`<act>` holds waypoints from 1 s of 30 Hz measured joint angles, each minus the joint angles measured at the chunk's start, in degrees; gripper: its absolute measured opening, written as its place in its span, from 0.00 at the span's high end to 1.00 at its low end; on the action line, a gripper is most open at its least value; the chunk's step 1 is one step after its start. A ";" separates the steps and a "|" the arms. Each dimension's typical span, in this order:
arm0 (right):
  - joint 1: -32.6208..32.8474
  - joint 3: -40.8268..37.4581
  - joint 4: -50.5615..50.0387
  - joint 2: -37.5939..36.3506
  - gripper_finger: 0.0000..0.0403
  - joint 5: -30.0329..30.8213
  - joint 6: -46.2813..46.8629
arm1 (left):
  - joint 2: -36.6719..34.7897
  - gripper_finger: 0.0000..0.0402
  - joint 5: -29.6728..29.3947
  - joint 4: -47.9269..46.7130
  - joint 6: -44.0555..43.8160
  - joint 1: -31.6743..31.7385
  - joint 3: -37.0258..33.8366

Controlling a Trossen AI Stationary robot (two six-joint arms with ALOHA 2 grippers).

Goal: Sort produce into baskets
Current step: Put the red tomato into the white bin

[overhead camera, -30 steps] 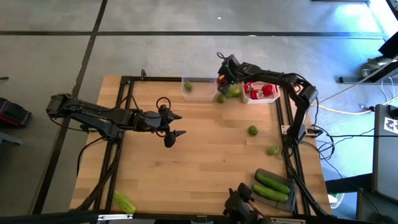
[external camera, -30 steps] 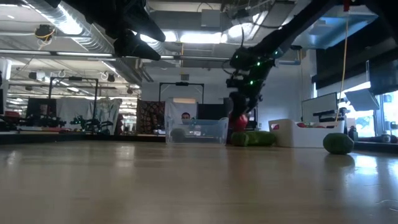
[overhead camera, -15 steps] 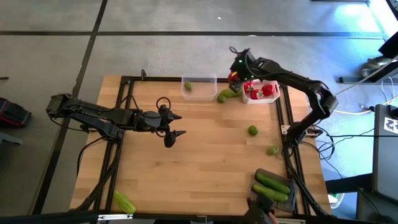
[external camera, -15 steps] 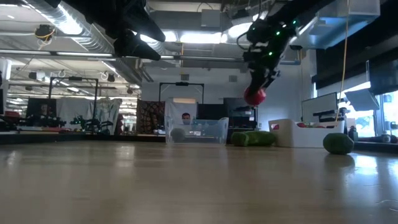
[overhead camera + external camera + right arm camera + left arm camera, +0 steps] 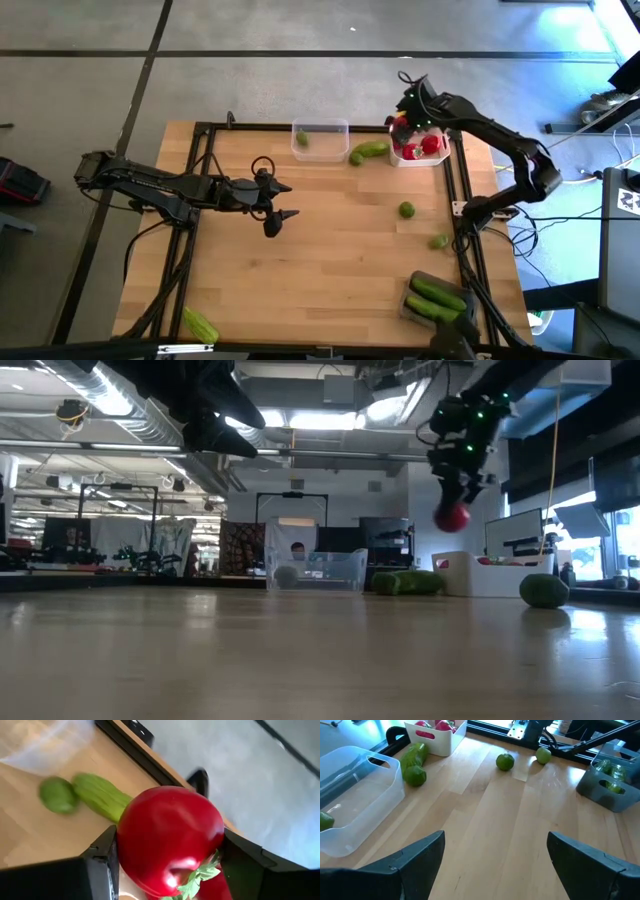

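The tabletop's (image 5: 330, 250) middle lies bare, open for passage; the left gripper (image 5: 277, 203) hangs over it. Along the far edge the clear basket (image 5: 320, 140), 1 cucumber (image 5: 372, 149) and white basket (image 5: 420, 148) crowd together; 2 green fruits (image 5: 407, 210) dot the right edge.

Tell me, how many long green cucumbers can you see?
4: two cucumbers in the dark grey tub, one lying on the table between the clear tub and white tub, one at the table's near left corner. More may be hidden.
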 joint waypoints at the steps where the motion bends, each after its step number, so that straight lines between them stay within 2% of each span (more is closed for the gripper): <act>1: -0.76 -0.87 -0.12 -0.27 0.45 0.28 0.28 | -0.01 0.14 0.00 0.00 0.00 0.00 0.00; 15: -7.40 -8.35 -0.05 -3.03 0.45 6.68 2.99 | 0.00 0.14 0.00 0.02 -0.31 0.04 0.00; 22: -8.40 -12.80 7.04 -2.96 0.45 8.29 4.67 | 0.00 0.14 0.00 0.07 0.15 0.04 0.00; 30: -8.75 -13.51 9.88 2.00 0.45 7.20 5.68 | -0.01 0.14 0.00 0.21 0.17 0.04 0.00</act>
